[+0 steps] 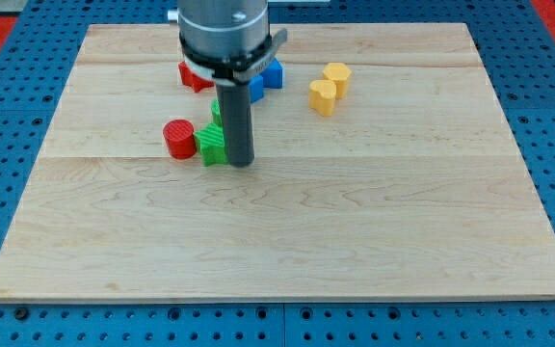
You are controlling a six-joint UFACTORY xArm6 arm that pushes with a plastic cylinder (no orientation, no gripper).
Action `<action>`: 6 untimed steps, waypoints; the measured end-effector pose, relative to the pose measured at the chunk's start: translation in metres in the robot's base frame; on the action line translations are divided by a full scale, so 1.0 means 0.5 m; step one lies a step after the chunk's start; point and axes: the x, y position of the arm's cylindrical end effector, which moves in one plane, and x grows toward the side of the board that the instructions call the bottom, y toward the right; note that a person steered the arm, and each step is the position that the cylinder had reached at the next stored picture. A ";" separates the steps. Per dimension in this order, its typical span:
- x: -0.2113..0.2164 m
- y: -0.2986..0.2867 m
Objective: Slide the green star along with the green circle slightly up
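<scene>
The robot has no jaws, only my tip (242,163), just right of the green star (213,146); green circle mostly hidden behind the rod. Blocks look light, rigid; push from below

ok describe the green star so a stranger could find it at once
On the wooden board, find the dark rod left of centre; my tip sits there. The green star touches its left side, beside a red cylinder; it alone is green and spiky.

my tip (241,162) against green star's (214,146) right side, red cylinder (178,138) at its left
</scene>
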 end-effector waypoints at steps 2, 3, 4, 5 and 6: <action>0.020 0.009; 0.019 -0.004; 0.018 -0.038; 0.007 -0.077; -0.021 -0.073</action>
